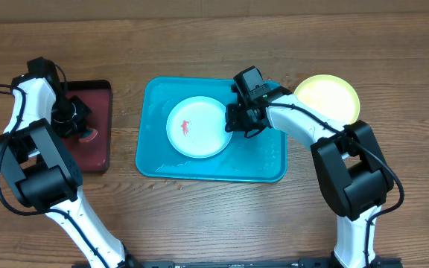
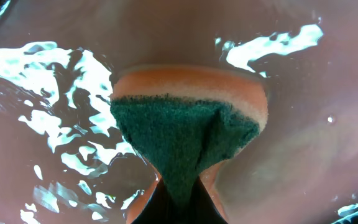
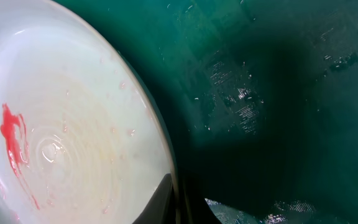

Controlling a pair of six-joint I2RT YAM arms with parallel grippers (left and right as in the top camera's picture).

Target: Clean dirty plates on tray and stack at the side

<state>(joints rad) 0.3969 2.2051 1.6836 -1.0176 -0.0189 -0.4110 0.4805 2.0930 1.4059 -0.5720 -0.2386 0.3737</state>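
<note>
One white plate [image 1: 208, 117] is lying in the tray [image 1: 267, 158], right claw [image 1: 240, 123] pinching its rim; left claw [image 1: 75, 121] is clamping a sponge [image 2: 188, 127], best scrubbing the red smear [image 1: 185, 127] firmly

Two plates [image 1: 203, 138] [image 1: 330, 97], two trays [image 1: 263, 160] [image 1: 99, 141], one orange sponge [image 2: 188, 137]

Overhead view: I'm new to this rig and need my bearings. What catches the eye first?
A turquoise tray sits mid-table holding a white plate with a bright red smear, its right rim pinched by the right fingers. A yellow-green plate lies on the table just beyond the tray's right corner. At far left, the left fingers squeeze an orange-and-green sponge in a wet dark red tray.
</note>
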